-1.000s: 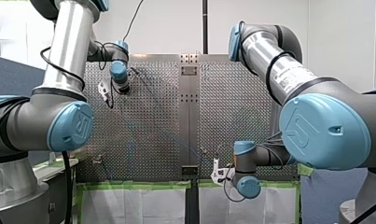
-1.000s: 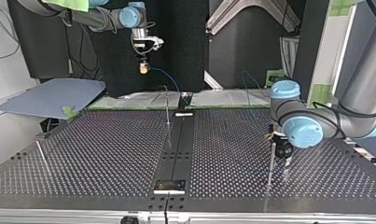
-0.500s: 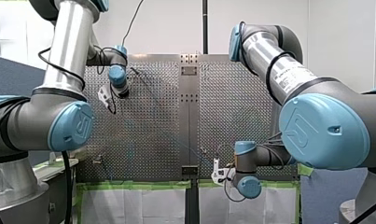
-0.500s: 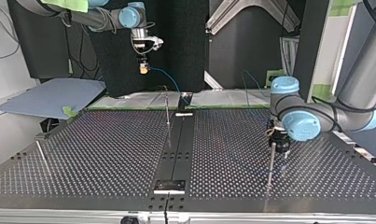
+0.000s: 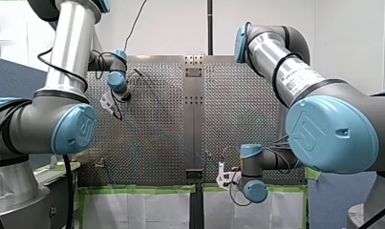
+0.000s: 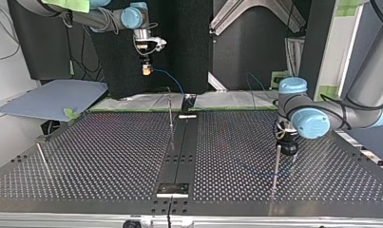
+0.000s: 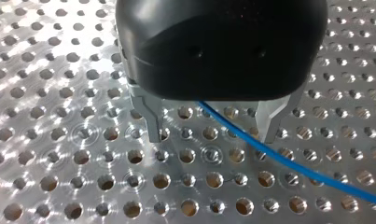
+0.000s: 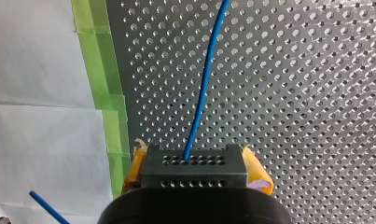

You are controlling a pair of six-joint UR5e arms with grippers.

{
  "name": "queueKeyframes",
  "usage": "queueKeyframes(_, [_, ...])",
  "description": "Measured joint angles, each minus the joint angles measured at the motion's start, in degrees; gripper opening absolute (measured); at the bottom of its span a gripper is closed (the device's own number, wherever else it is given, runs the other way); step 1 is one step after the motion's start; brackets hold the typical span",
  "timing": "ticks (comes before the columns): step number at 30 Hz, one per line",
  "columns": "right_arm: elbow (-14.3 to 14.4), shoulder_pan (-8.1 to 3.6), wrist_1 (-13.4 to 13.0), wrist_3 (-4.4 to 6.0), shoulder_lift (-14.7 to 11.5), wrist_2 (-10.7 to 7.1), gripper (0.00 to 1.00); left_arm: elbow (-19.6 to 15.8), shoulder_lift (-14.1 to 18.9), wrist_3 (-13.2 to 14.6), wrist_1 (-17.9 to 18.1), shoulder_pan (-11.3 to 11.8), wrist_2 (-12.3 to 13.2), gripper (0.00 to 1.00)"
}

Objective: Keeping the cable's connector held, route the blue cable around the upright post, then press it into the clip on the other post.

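The blue cable is running from its connector, which my right claw is clamping, through the parted fingers of my left claw.

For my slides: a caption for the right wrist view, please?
My right gripper clamps the dark connector between yellow pads, the blue cable running ahead over the perforated table.

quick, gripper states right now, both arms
Left gripper: open, blue cable running loose between its fingers.
Right gripper: shut on the connector.
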Motion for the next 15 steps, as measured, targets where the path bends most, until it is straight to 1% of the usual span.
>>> queueKeyframes(5, [0.0, -0.02, 0.0, 0.0, 0.0, -0.01, 0.0, -0.5, 0.3, -2.9, 0.4, 0.3, 0.2, 0.98])
queueKeyframes(10, [-0.1, -0.03, -0.1, 0.0, 0.0, -0.01, 0.0, -2.3, 2.1, -5.7, 2.2, 0.6, 0.3, 0.98])
queueKeyframes(15, [-0.1, -0.03, -0.1, 0.0, 0.1, -0.26, 0.0, -3.3, 3.6, -8.6, 2.8, 0.8, 0.5, 0.98])
